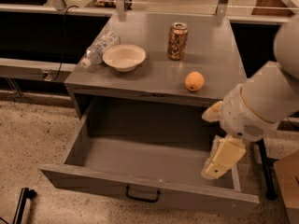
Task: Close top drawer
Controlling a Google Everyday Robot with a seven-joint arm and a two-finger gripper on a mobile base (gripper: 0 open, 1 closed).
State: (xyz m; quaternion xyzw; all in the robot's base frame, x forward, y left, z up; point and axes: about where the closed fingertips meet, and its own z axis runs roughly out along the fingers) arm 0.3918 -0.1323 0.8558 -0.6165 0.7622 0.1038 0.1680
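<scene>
Nearest me, the top drawer stands pulled far out of the cabinet, its black handle facing front and its long axis running left to right. The gripper hangs over its right end, hiding that inside wall; its fingers are spread. Behind, an orange sits on the cabinet top.

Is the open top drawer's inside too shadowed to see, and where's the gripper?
Camera view: the top drawer has a readable floor, lit toward the front; only its back part under the tabletop sits in shadow; the gripper, pale and well lit, hangs over the drawer's right end.
</scene>
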